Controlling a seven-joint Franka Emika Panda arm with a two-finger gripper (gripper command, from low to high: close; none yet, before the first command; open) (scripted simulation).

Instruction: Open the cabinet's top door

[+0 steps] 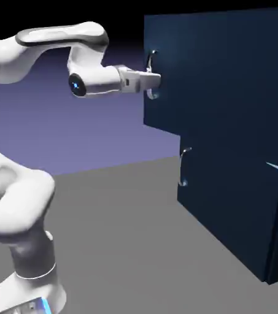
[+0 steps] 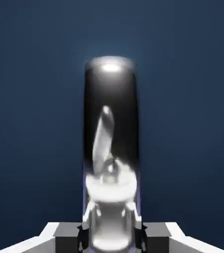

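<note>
While the pincer (image 1: 156, 80) is clamped on the curved handle (image 2: 111, 67), the pulling step is in hand.
Closed about the bar, the pincer meets the handle near the free edge of the top door (image 1: 221, 73), at the exterior view's left; the panel lies directly beyond the fingertips. This edge juts out past the lower door (image 1: 227, 190), so the door is judged ajar. The next move calls for a steady outward arc, grip maintained.
</note>
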